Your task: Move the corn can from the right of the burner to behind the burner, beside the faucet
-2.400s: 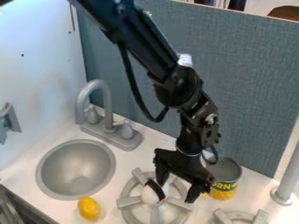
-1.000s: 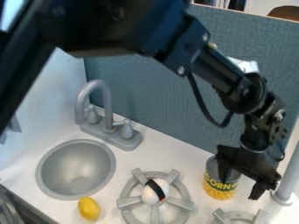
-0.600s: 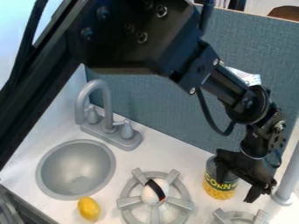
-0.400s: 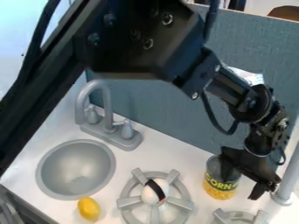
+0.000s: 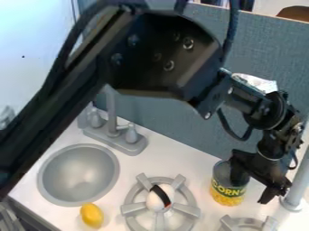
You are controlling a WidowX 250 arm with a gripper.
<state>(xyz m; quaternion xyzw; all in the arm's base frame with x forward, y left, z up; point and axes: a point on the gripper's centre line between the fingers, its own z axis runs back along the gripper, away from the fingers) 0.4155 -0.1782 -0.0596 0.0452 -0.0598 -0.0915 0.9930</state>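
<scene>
Fingers (image 5: 265, 193) of the black gripper (image 5: 249, 191) stood apart, both angled down toward the white counter (image 5: 175, 153) at the lower right of the view. One finger overlapped the upper part of the can (image 5: 228, 191); whether it touched the can could not be told. The other hung to the right of the can, near the foot of the gray post (image 5: 296, 189). Upright on the counter, the can showed a gray upper part and a yellow and dark label below. To its left lay a gray burner (image 5: 134, 208), with a rounded white object (image 5: 157, 200), banded in black with some red, over its middle. A second burner (image 5: 244, 221) was partly visible at the lower edge. Farther left, a yellow lemon (image 5: 91, 214) rested on the counter just beside the round gray sink (image 5: 78, 176). Behind the sink stood a gray faucet (image 5: 111, 113), partly hidden by the arm (image 5: 163, 54), which crossed the upper view before a blue-gray panel (image 5: 265, 49).
</scene>
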